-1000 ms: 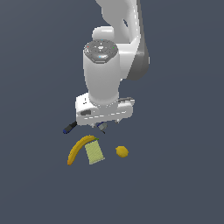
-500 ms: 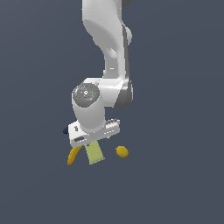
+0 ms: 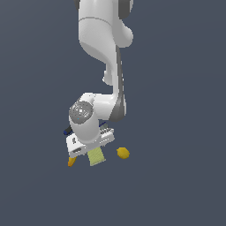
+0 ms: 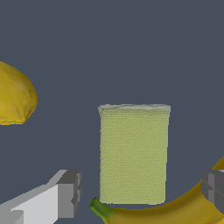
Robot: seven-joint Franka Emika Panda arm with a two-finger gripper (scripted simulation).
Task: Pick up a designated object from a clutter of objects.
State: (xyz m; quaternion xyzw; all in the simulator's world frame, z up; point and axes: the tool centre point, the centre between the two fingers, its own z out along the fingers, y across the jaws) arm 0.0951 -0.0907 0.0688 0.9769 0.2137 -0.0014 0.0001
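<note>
**Operator:** My gripper (image 4: 141,192) is spread wide, with nothing between the grey finger pads (image 4: 70,192); one sits at the lower left of the wrist view, the other at its lower right edge. A second ago the exterior view had the hand riding higher, above the clutter. Now the arm has folded down, and the hand covers most of the pile at lower centre of that frame.

**Observer:** So that's your descent for the grasp?

**Operator:** I'd judge so. The flat pale yellow-green rectangular pad with a fine grid texture (image 4: 133,154) lies between the two fingers, which suggests I'm lined up on the right thing.

**Observer:** How does it lie?

**Operator:** Flat on the dark surface. In the wrist view its long axis runs up and down the frame, so the fingers straddle its short width. In the exterior view most of it shows below the hand.

**Observer:** Neighbours?

**Operator:** The curved yellow banana with a green tip (image 4: 175,210) lies along the pad's near short edge, just beside it or touching; I can't tell which. The small round yellow lemon (image 4: 15,98) sits well apart, at the left edge.
</note>
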